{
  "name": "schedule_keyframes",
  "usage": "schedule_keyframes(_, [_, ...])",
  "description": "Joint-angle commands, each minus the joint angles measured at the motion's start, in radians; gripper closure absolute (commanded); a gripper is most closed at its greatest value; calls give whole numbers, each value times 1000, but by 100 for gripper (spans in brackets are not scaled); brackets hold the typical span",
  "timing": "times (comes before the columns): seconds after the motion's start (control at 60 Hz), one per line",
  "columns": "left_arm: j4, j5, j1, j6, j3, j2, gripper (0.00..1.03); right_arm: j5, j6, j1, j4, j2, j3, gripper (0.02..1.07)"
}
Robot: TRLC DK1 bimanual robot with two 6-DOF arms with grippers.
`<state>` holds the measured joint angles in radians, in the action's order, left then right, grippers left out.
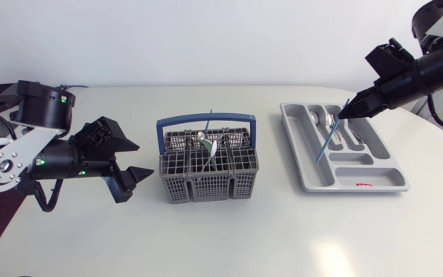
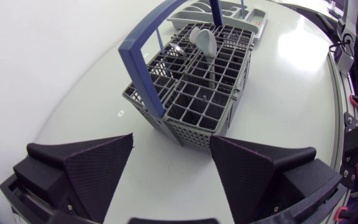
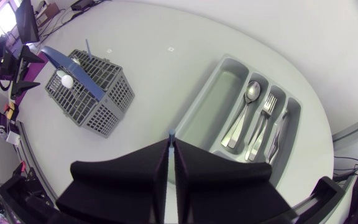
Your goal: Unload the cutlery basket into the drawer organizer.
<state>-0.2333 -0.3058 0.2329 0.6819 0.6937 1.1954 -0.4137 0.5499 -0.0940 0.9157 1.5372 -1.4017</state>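
The basket (image 1: 177, 187) sits mid-table, with a pale spoon (image 1: 208, 143) and a blue stick (image 1: 210, 117) standing in it. At its 9 o'clock the left gripper (image 1: 137, 159) hangs, fingers wide apart. At its 3 o'clock lies the organizer (image 1: 310, 175), holding a steel spoon (image 1: 315, 118) and forks (image 1: 337, 127). Above it the right gripper (image 1: 343, 114) is clamped on a blue rod (image 1: 328, 142).

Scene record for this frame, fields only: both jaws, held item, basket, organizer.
left jaws: open, empty, beside the cutlery basket
right jaws: shut on a thin blue stick, above the drawer organizer
basket contents: white spoon, another blue stick; rest unclear
organizer contents: spoon, fork, more metal cutlery beside them
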Motion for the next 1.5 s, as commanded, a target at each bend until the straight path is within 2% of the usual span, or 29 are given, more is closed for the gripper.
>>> schedule_keyframes(0.0, [5, 4, 8, 28, -29, -22, 13, 24, -19, -6, 28, 92, -62, 101])
schedule_keyframes(0.35, [25, 4, 2, 51, -46, -10, 13, 53, -47, 5, 155, 428, -267, 101])
schedule_keyframes(0.483, [38, 4, 0, 53, -46, 6, 13, 50, -76, 11, 153, 508, -339, 101])
schedule_keyframes(0.7, [55, 4, -3, 59, -46, 29, 13, 52, -148, 22, 83, 618, -451, 101])
schedule_keyframes(0.833, [61, 4, -10, 65, -46, 35, 13, 89, -189, 25, 45, 693, -507, 101])
schedule_keyframes(0.85, [61, 4, -10, 65, -45, 35, 13, 95, -194, 25, 38, 701, -511, 100])
schedule_keyframes(0.883, [61, 4, -10, 65, -43, 35, 12, 104, -202, 25, 28, 709, -513, 88])
schedule_keyframes(0.933, [61, 4, -12, 64, -43, 35, 12, 108, -203, 23, 8, 706, -508, 58])
schedule_keyframes(0.967, [61, 4, -12, 64, -42, 35, 12, 108, -203, 20, -8, 689, -494, 32])
schedule_keyframes(1.0, [61, 4, -12, 64, -43, 35, 12, 105, -199, 20, -29, 661, -473, 13])
schedule_keyframes(1.017, [61, 4, -12, 62, -43, 33, 12, 101, -194, 19, -40, 641, -456, 7])
schedule_keyframes(1.117, [57, 4, -10, 59, -48, 24, 11, 79, -162, 23, -123, 509, -332, 6])
schedule_keyframes(1.283, [43, 4, 20, 51, -74, -25, 11, -13, -110, 60, -264, 317, -120, 6])
schedule_keyframes(1.35, [28, 4, 42, 50, -85, -45, 11, -25, -110, 88, -279, 294, -83, 6])
schedule_keyframes(1.483, [-17, 5, 109, 50, -112, -97, 11, -48, -116, 154, -288, 299, -62, 18])
